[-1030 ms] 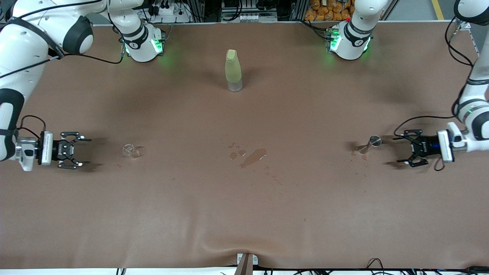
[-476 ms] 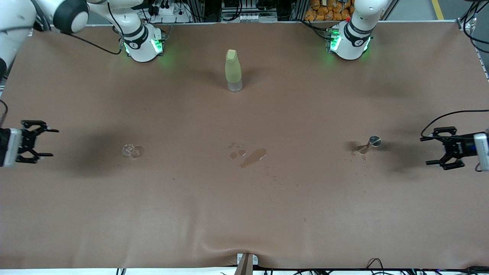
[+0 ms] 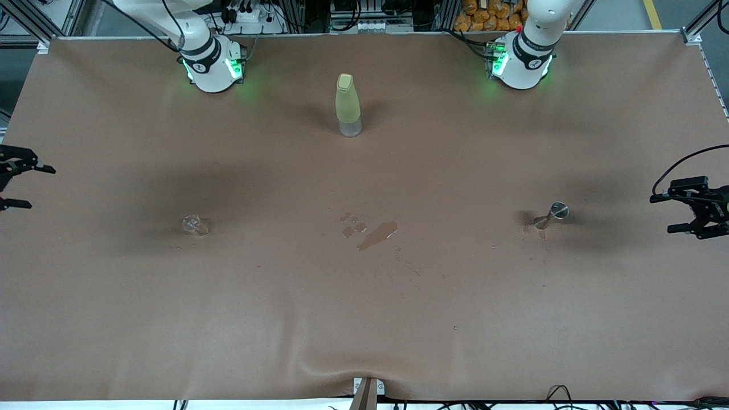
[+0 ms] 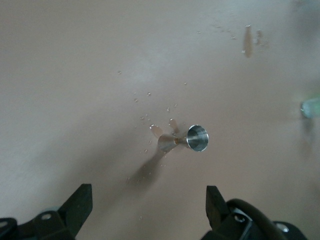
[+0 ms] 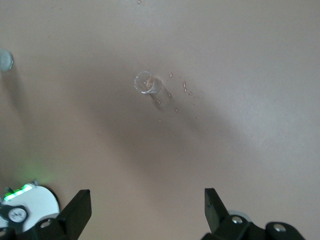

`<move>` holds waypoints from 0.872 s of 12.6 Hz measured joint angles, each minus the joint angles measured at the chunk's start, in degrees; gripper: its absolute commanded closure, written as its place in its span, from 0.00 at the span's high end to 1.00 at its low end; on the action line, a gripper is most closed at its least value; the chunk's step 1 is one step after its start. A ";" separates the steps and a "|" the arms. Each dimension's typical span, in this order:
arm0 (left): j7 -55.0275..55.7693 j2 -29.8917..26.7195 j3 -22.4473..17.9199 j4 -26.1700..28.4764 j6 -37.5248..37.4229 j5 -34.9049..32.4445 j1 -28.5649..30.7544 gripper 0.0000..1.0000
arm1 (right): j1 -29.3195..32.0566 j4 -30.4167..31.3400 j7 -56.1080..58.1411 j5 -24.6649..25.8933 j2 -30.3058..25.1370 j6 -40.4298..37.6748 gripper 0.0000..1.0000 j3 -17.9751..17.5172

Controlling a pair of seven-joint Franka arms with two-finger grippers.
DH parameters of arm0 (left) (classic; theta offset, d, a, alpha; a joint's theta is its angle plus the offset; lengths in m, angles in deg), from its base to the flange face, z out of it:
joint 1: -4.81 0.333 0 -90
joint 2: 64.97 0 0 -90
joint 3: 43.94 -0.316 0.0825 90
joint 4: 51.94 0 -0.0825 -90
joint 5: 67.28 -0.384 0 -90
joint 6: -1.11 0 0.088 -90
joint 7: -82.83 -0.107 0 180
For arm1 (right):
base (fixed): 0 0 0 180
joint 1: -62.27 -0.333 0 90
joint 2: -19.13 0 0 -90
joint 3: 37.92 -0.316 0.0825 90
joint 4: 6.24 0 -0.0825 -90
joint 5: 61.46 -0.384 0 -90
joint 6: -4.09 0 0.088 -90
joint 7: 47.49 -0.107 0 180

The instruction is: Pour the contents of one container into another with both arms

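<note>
The tiny clear glass cup [image 3: 195, 225] sits on the brown table toward the right arm's end, with a few drops beside it; in the right wrist view the glass cup [image 5: 146, 83] lies well clear of the fingers. The small metal hourglass cup [image 3: 553, 214] sits toward the left arm's end among wet spots, and the left wrist view shows the metal cup's [image 4: 192, 139] round rim. My right gripper [image 3: 41, 187] is open and empty at its table end. My left gripper [image 3: 663, 214] is open and empty at the other end. Nothing lies between the jaws of the left gripper [image 4: 149, 200] or the right gripper [image 5: 147, 202].
A tall yellow-green bottle [image 3: 348, 105] stands mid-table, farther from the front camera than both cups. A spilled puddle [image 3: 377, 234] with small drops marks the table's middle. The arms' green-lit bases, right [image 3: 213, 65] and left [image 3: 518, 62], stand along the back edge.
Both open grippers have pulled away from the cups toward their own table ends, and most of each arm has left the front view. The cups and bottle have not moved.
</note>
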 measured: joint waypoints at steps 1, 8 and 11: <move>5.02 -1.66 0.79 -0.50 0.00 -2.69 -0.95 1.00 | -0.04 0.01 -4.43 1.94 -1.98 -0.01 1.00 -1.96; 31.92 -8.37 9.63 -0.85 0.05 -13.89 -3.26 1.00 | 1.84 0.34 -31.41 11.60 -11.91 -1.25 1.00 -16.81; 38.54 -12.48 2.03 -1.29 0.10 -14.77 -13.81 1.00 | 6.28 0.38 -41.90 14.05 -14.55 -2.84 1.00 -25.98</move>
